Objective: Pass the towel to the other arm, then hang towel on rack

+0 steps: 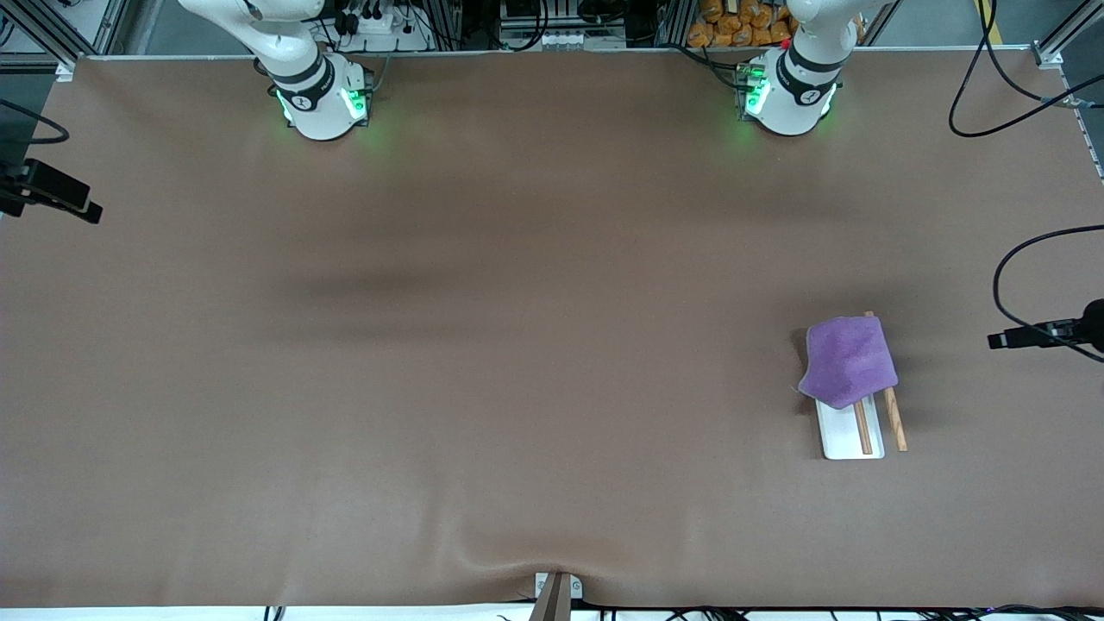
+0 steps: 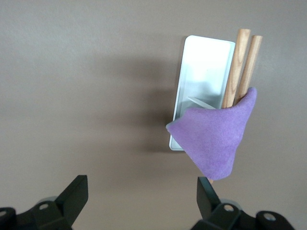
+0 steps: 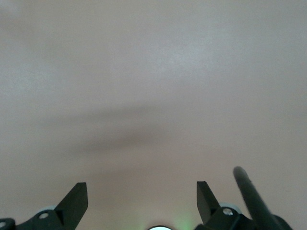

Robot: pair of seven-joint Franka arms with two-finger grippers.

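The purple towel (image 1: 847, 360) is draped over the two brown rods of the rack (image 1: 852, 435), which stands toward the left arm's end of the table. It covers the rods' end farther from the front camera. In the left wrist view the towel (image 2: 216, 139) hangs over the rods above the rack's white base (image 2: 204, 67). My left gripper (image 2: 142, 196) is open and empty, high above the table near the rack. My right gripper (image 3: 142, 196) is open and empty over bare table. Both hands show in the front view.
Brown mat (image 1: 483, 345) covers the table. The arm bases (image 1: 323, 99) (image 1: 789, 95) stand along the edge farthest from the front camera. My grippers are over the table's two ends. A clamp (image 1: 556, 591) sits at the near edge.
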